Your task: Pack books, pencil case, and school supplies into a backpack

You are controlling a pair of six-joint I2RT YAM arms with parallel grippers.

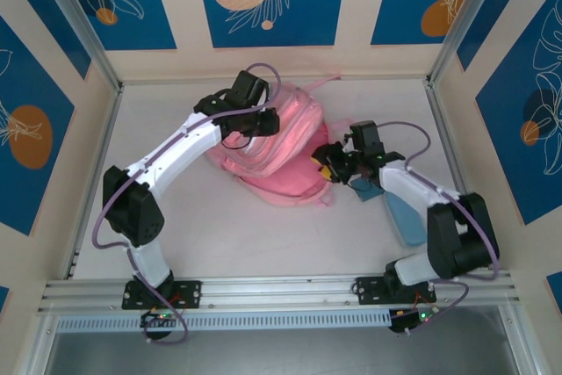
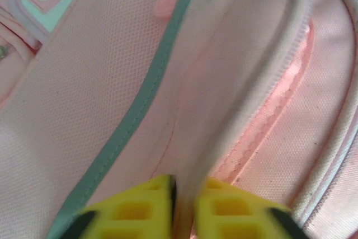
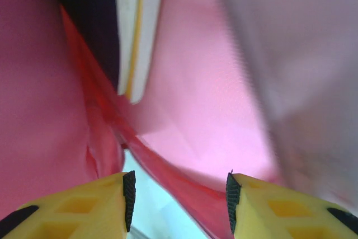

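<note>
Backpack (image 1: 281, 142) steadied at 11 o'clock with left gripper (image 2: 183, 186), fold between near-closed fingers (image 2: 134, 211), clamping indeterminate; entered at 3 o'clock with right gripper (image 3: 180, 186), unclenched, presumably to settle books (image 3: 137, 26) inside.

Backpack (image 1: 290, 142) lies at centre of table (image 1: 219, 226). Left gripper (image 1: 261, 122) sits over backpack's far-left part, with fold of backpack between its fingers. Right gripper (image 1: 328, 167) is at backpack's right edge, at its mouth, jaws apart, fabric edge running between them. Books (image 3: 134, 32) are inside backpack, ahead of right gripper, side by side. Pencil case (image 1: 406, 217) lies on table right of backpack, apart from it, beside right arm.
</note>
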